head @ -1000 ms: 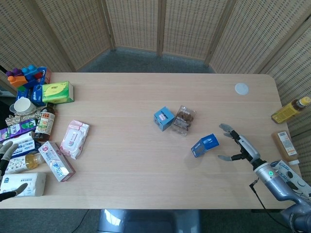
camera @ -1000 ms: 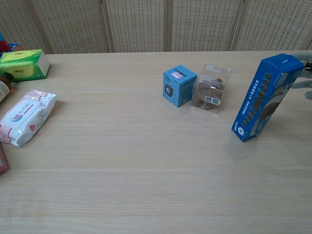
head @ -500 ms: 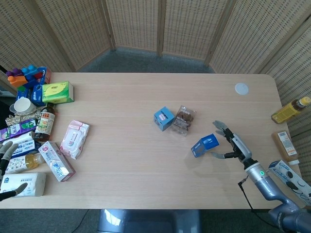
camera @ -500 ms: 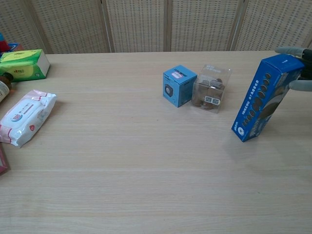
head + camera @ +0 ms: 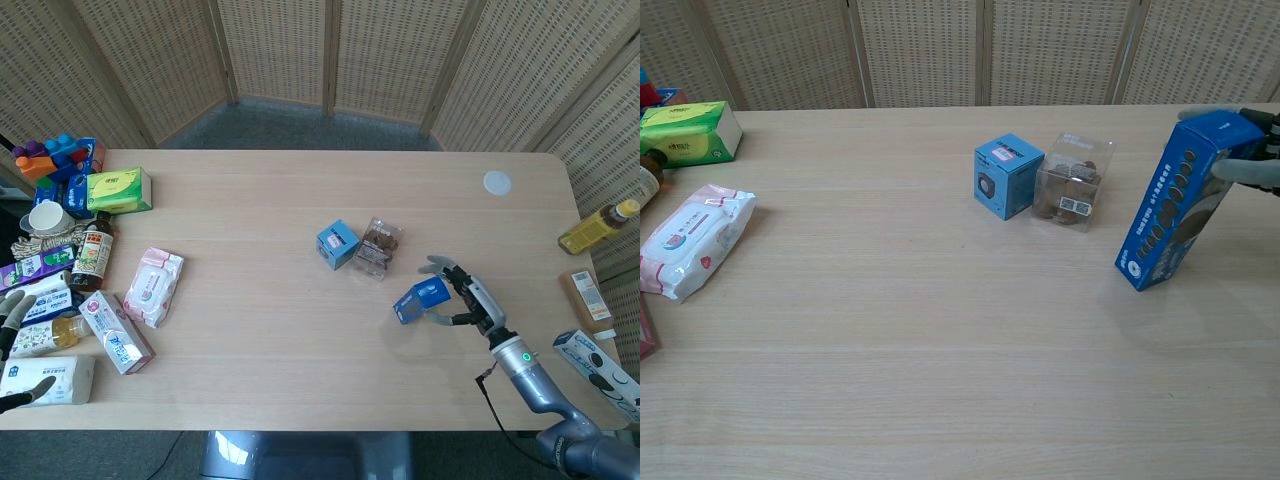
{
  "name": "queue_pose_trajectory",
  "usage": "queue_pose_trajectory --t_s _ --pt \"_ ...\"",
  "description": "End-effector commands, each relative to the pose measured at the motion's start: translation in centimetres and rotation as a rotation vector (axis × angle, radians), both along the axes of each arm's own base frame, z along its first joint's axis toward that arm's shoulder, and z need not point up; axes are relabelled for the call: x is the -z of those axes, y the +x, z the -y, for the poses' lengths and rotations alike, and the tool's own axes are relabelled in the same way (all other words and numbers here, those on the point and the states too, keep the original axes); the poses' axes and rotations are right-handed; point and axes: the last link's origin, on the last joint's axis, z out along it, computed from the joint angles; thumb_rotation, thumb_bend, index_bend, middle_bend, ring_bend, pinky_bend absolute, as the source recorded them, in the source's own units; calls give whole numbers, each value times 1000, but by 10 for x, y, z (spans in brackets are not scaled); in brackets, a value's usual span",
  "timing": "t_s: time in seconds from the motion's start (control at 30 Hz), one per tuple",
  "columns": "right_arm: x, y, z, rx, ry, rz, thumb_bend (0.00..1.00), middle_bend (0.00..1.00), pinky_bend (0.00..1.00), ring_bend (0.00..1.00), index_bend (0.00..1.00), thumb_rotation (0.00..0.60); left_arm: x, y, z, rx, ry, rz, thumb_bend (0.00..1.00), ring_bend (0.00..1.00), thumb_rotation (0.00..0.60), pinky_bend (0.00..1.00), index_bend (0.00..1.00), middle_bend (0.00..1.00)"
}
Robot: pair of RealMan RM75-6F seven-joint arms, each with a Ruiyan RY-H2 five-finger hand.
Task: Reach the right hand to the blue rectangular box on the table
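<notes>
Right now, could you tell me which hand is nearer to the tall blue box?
The right hand: its fingers flank the top of the blue box. The left hand sits far off at the table's opposite edge, among the groceries.

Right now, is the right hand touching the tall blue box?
Cannot tell. In the chest view the right hand's fingers bracket the top of the blue box, but neither view plainly shows contact or a gap.

Table (image 5: pixel 250 330) matt pale wood (fine grain); blue box (image 5: pixel 1180 200) glossy printed card; screens (image 5: pixel 380 55) woven wicker.
</notes>
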Motion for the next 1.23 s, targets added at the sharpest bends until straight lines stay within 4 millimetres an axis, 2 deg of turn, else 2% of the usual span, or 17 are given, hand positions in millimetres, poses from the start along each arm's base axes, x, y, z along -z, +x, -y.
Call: queue_pose_trajectory --t_s 0.03,0.23,0.33,0.5,0.7,1.0,1.23 --pt "1 1 0 2 0 4 305 499 216 133 304 600 0 0 0 1 1 -1 0 0 600 0 0 0" --pt "4 3 -1 0 -18 11 377 678 450 311 466 600 0 0 0 0 0 0 0 0 600 0 0 0" --pt "3 5 -2 1 -28 18 405 717 497 356 506 600 0 0 0 0 2 1 0 0 600 0 0 0" --pt "-7 12 -3 -12 -62 41 426 730 513 370 527 600 -1 0 -1 2 4 5 0 0 600 0 0 0" --pt "-26 31 -2 -45 -107 62 445 730 513 371 526 600 -1 0 -1 4 -1 10 0 0 600 0 0 0" --pt "-61 76 3 -121 -180 103 450 729 513 371 527 600 -1 1 0 7 -3 11 0 0 600 0 0 0" --pt "-84 108 -2 -170 -247 130 479 729 514 370 527 600 1 2 0 8 -9 6 0 0 600 0 0 0"
